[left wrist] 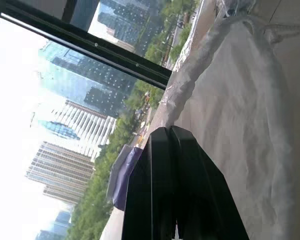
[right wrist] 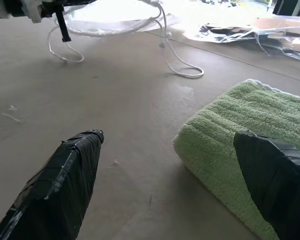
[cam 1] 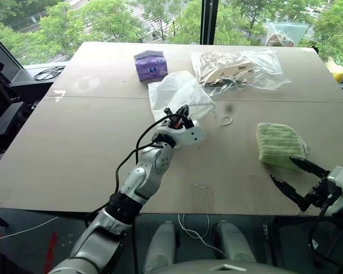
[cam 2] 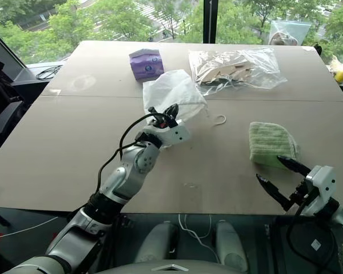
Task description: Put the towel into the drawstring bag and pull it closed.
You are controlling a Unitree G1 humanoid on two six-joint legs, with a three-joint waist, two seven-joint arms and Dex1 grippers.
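- The right hand [cam 1: 296, 177] is at the near edge of the counter [cam 1: 74, 148], on the right side. Its two black fingers [right wrist: 60, 185] are spread wide and hold nothing.
- The right arm is cut off by the picture edge.
- The towel [cam 1: 279, 144] is light green and fluffy. It lies folded on the counter just past the right hand. In the right wrist view one finger covers part of the towel, so you cannot tell if it touches.
- The left hand [cam 1: 180, 112] is near the middle of the counter. Its fingers are pressed together and pinch the near edge of the drawstring bag [cam 1: 180, 91].
- The drawstring bag is thin and milky white. Its pinched edge looks lifted a little. You cannot see inside it.
- A white cord [cam 1: 224, 119] loops out from the bag and lies on the counter between the bag and the towel.
- A purple tissue pack [cam 1: 151, 64] sits behind the bag, toward the far edge.
- A clear plastic bag with beige pieces [cam 1: 237, 68] lies at the far right. What the pieces are is hard to make out.
- Black cables [cam 1: 49, 72] lie off the counter at the far left.
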